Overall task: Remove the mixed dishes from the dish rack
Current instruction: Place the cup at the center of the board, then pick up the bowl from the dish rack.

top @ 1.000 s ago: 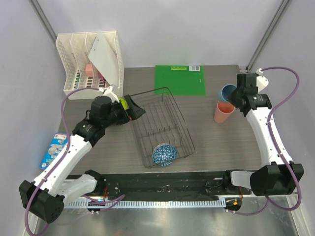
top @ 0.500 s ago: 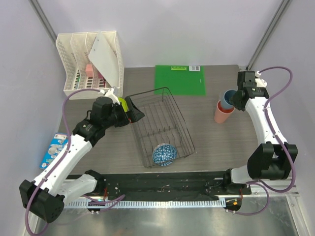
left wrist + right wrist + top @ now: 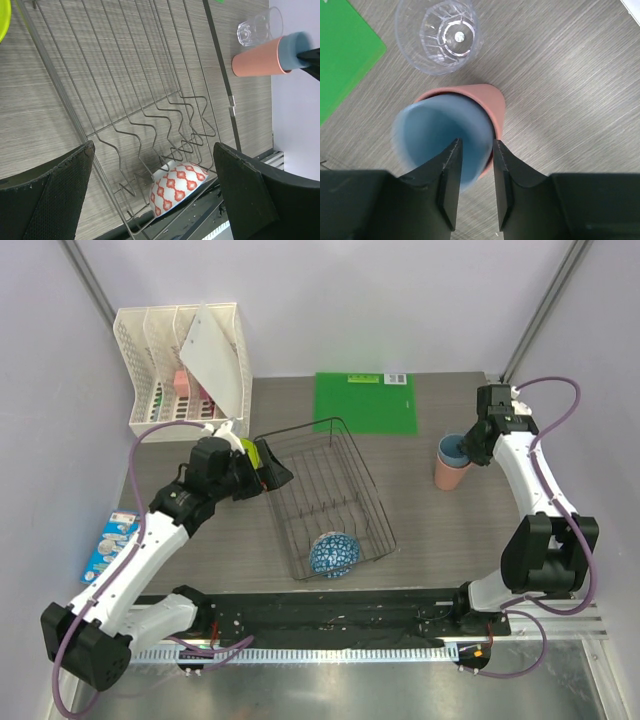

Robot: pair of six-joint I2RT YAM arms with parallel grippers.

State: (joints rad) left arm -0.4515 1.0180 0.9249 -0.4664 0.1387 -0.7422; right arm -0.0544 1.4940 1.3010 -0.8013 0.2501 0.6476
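Jaws of the left gripper (image 3: 278, 468) are standing wide apart, holding nothing, and it is hovering at the far left corner of the rack (image 3: 345, 480). The rack is sitting mid-table, and the bowl (image 3: 334, 553) is resting inside it at the near end. A green mat (image 3: 365, 402) is lying beyond the rack. To the right, well apart from the rack, a pink cup (image 3: 487, 102) is standing on the table with a blue cup (image 3: 430, 135) sitting inside it, rim sticking out. The right gripper (image 3: 475, 142) is hanging over them, its fingers slightly apart and straddling the blue cup's rim; whether they are pinching it I cannot tell. A tumbler (image 3: 439, 36) is standing just beside the pink cup.
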